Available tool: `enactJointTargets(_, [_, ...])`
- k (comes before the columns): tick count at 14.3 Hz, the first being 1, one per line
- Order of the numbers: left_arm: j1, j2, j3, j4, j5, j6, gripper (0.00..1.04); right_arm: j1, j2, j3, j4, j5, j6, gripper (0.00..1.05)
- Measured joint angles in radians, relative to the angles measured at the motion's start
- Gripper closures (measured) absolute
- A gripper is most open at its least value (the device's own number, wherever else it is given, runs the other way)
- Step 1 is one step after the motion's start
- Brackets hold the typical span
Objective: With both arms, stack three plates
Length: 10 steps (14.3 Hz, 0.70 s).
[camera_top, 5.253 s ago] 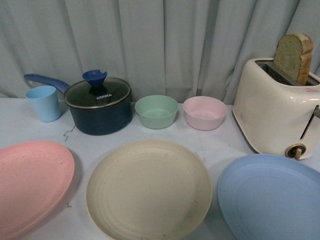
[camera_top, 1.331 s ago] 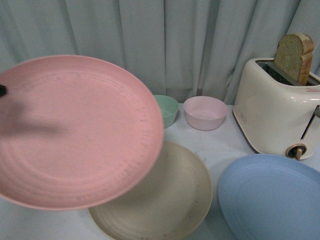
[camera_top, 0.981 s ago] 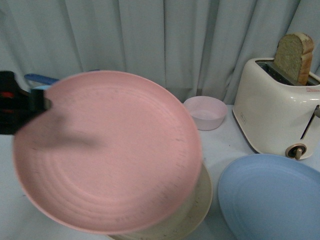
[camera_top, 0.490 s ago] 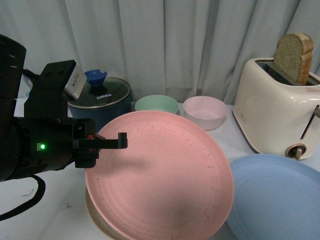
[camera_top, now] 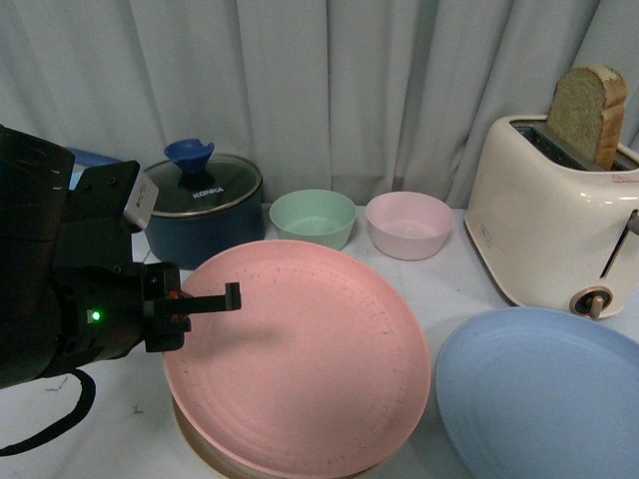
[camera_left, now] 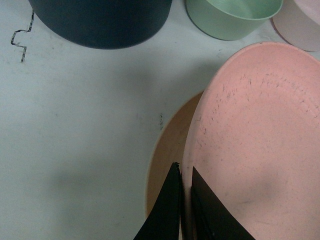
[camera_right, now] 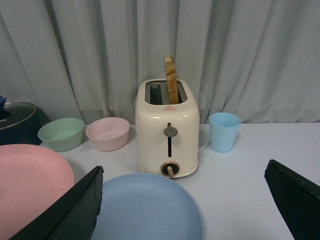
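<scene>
The pink plate (camera_top: 300,359) lies low over the cream-beige plate (camera_top: 195,447), covering nearly all of it. Only a sliver of cream rim (camera_left: 167,145) shows on the near left. I cannot tell whether the two touch. My left gripper (camera_top: 225,299) is shut on the pink plate's left rim (camera_left: 260,130), one thin black finger on each side of the edge. The light blue plate (camera_top: 544,399) lies flat on the table at the right, in front of the toaster. My right gripper (camera_right: 184,172) hangs open short of the blue plate (camera_right: 150,210), fingers wide apart, holding nothing.
A cream toaster (camera_top: 554,230) with a bread slice (camera_top: 587,115) stands at the back right. Along the curtain stand a navy lidded pot (camera_top: 205,215), a green bowl (camera_top: 313,218) and a pink bowl (camera_top: 407,224). A light blue cup (camera_right: 224,131) stands beside the toaster.
The pink plate left its spot at the table's left, was carried right in the air, and has come down over the cream plate. My left arm has entered the front view.
</scene>
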Motion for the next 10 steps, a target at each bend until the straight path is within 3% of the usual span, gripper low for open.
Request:
enactJointTargets(1, [0.0, 0.012, 0.002, 0.001, 0.0, -0.007, 1.02, 0.0, 0.0, 0.0, 0.0, 0.0, 0.0, 0.06])
enactJointTargets(2, [-0.001, 0.022, 0.003, 0.001, 0.001, -0.016, 0.91, 0.0, 0.0, 0.0, 0.0, 0.0, 0.0, 0.06])
enactJointTargets(6, [0.001, -0.102, -0.025, 0.024, 0.02, -0.076, 0.29, 0.0, 0.0, 0.0, 0.0, 0.0, 0.0, 0.06])
enactJointTargets(8, [-0.005, -0.255, -0.058, 0.017, 0.019, -0.071, 0.08, 0.0, 0.0, 0.0, 0.0, 0.0, 0.0, 0.06])
enactJointTargets(10, [-0.036, -0.411, -0.119, 0.042, -0.018, -0.006, 0.09, 0.0, 0.0, 0.0, 0.0, 0.0, 0.0, 0.06])
